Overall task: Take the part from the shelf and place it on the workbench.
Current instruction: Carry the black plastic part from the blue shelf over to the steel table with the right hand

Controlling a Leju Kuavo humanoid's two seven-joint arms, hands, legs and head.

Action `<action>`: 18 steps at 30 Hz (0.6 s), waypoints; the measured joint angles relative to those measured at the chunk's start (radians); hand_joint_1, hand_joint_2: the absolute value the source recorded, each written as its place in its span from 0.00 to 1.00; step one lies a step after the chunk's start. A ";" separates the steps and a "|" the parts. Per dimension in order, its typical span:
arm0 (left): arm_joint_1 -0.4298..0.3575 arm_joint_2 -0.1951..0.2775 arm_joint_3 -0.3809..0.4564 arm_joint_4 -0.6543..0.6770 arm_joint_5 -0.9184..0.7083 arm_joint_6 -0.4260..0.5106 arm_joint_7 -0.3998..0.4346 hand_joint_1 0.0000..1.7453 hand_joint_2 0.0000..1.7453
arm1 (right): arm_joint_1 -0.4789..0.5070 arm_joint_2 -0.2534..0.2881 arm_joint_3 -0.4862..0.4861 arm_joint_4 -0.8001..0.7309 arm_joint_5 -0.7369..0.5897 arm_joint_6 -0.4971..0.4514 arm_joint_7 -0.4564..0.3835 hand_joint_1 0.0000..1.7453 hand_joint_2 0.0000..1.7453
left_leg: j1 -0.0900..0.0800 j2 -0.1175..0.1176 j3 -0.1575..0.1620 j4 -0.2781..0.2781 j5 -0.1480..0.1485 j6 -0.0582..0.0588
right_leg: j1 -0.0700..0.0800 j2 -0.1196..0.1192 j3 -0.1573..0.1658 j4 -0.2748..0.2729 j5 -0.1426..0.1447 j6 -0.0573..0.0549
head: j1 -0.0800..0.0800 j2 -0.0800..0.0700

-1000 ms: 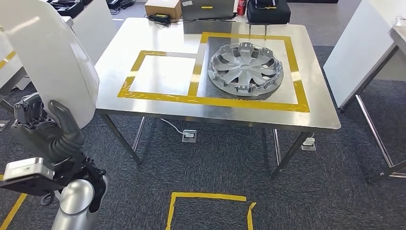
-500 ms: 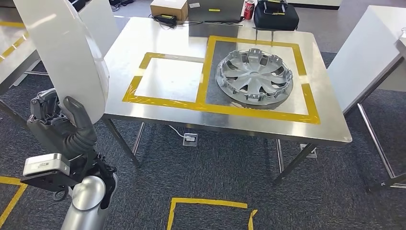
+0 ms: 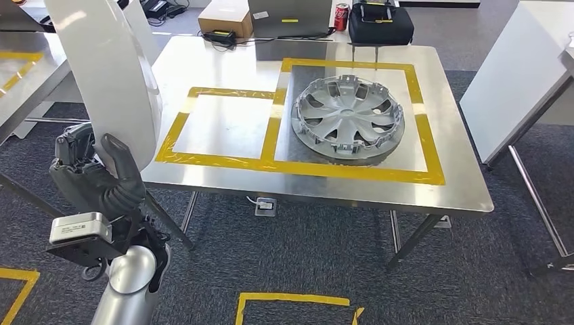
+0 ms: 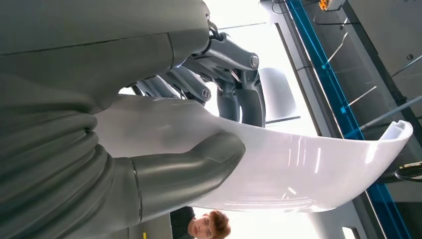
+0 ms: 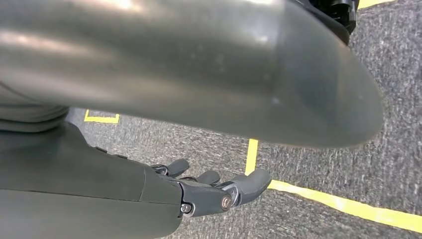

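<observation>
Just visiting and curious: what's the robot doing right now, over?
Left robot hand grips white curved part; right robot hand empty, fingers apart. Workbench ahead. Hubcap fills right taped square; left square free.

No legible text, numerals or brand names are present in any view. The red can (image 3: 340, 15) at the far edge of the workbench (image 3: 460, 183) carries white markings, too small to read. The cardboard box (image 3: 225, 16) and the grey case (image 3: 290, 15) beside it each bear a small label; the content of both is unresolved. The white module (image 3: 80, 227) at the left wrist shows a faint line of print, also unreadable.
</observation>
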State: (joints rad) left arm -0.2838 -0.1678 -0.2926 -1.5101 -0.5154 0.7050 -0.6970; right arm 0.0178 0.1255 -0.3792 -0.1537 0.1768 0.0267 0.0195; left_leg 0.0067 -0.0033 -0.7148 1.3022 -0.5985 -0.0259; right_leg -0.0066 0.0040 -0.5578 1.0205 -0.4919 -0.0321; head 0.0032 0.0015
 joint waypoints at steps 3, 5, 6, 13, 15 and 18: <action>-0.001 0.000 0.000 0.004 -0.001 0.000 0.000 1.00 1.00 | 0.000 0.000 0.000 0.000 0.000 0.000 0.000 0.00 0.00 | -0.003 0.001 0.053 -0.186 0.128 0.011 | 0.001 0.002 0.028 0.001 -0.023 0.007 | 0.000 0.000; -0.002 -0.001 0.000 0.007 -0.005 0.000 0.000 1.00 1.00 | -0.002 0.000 0.000 0.000 0.002 0.000 0.001 0.00 0.00 | -0.009 0.001 0.077 -0.260 0.157 0.022 | 0.003 0.003 0.036 0.002 -0.035 0.018 | 0.000 0.000; -0.002 -0.002 0.000 0.008 -0.008 0.000 0.000 1.00 1.00 | -0.002 0.000 0.000 0.000 0.004 0.000 0.001 0.00 0.00 | -0.010 0.001 0.079 -0.267 0.151 0.028 | 0.004 0.003 0.039 0.003 -0.037 0.025 | 0.000 0.000; -0.015 -0.011 0.000 0.028 -0.017 0.000 0.001 1.00 1.00 | -0.009 -0.001 0.002 0.000 0.009 0.003 0.005 0.00 0.00 | 0.000 0.000 0.127 -0.282 0.138 0.055 | -0.001 0.000 -0.103 0.245 -0.121 0.061 | 0.008 0.000; -0.016 -0.011 -0.001 0.042 -0.017 0.000 0.002 1.00 1.00 | -0.007 -0.001 0.002 0.000 0.008 0.003 0.006 0.00 0.00 | 0.000 -0.002 0.140 -0.281 0.125 0.054 | -0.003 0.000 -0.146 0.269 -0.117 0.063 | 0.008 0.000; -0.026 -0.011 -0.002 0.060 -0.019 0.000 0.004 1.00 1.00 | -0.006 -0.001 0.002 0.000 0.008 0.003 0.006 0.00 0.00 | 0.000 -0.004 0.170 -0.280 0.101 0.044 | -0.003 -0.001 -0.098 0.092 0.008 0.056 | 0.008 0.000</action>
State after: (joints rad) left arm -0.3097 -0.1791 -0.2946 -1.4503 -0.5344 0.7050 -0.6931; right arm 0.0120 0.1247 -0.3773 -0.1541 0.1851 0.0301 0.0253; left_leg 0.0065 -0.0068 -0.5448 1.0220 -0.4975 0.0181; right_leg -0.0099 0.0027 -0.6562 1.1128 -0.4837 0.0236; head 0.0113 0.0015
